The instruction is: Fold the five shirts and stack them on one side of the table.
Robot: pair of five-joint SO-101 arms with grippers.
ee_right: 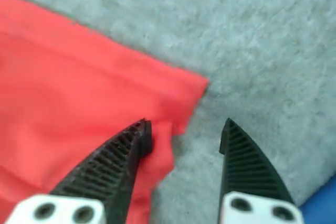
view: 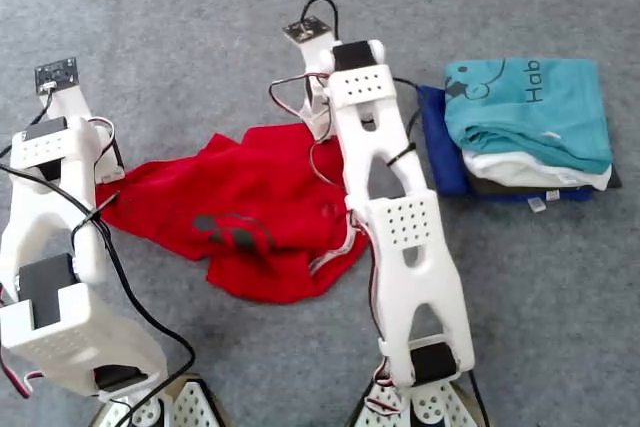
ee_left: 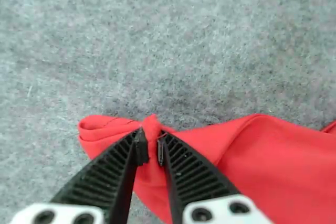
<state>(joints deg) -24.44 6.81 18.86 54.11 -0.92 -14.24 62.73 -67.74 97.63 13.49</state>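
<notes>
Pinched almost closed, my left gripper (ee_left: 149, 148) holds a small fold at the edge of the red shirt (view: 250, 207). On the grey table (view: 560, 297) this shirt lies crumpled, print side up, its long axis going across from that gripper to my right gripper (ee_right: 186, 129). The stack of folded shirts (view: 530, 127) sits apart on my right side. My right gripper is partly open and holds nothing, one finger over the shirt's corner, the other over bare table
</notes>
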